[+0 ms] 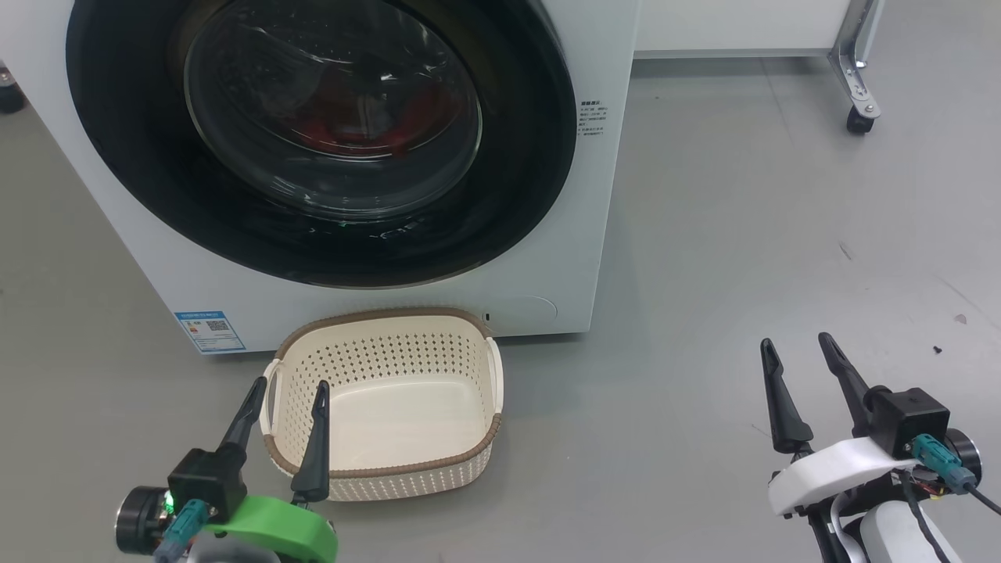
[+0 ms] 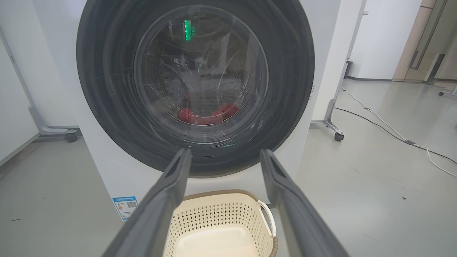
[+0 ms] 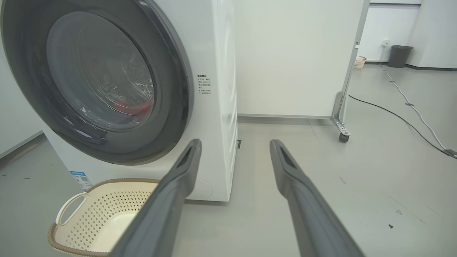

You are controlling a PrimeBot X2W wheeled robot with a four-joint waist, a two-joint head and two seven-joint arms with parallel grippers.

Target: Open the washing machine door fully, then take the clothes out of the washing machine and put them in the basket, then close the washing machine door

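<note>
The grey floor [image 1: 743,234] is the biggest thing here, and the big white washing machine [image 1: 583,234] stands on it at the top left of the head view. The washing machine door [image 1: 125,141] is round with a wide shiny black rim. It is shut flat against the front of the washer. The clothes [image 1: 344,129] are inside the drum. They show as red lumps low down behind the clear glass in the middle of the door. The basket [image 1: 414,481] sits on the floor just in front of the washer, right under the door. It is cream with lots of little holes, a brown rim and white handles, and its bare bottom shows. A metal leg with a small wheel [image 1: 858,94] stands on the floor well off to the right. The left gripper [image 1: 290,385], on its green wrist, is at the near left corner of the basket, and its two dark fingers are spread apart and hold nothing. The right gripper [image 1: 796,342], on its white wrist, is over bare floor well to the right of the basket, and its fingers are spread apart and hold nothing too. A small blue label [image 1: 209,331] is stuck low on the washer, just left of the basket.
</note>
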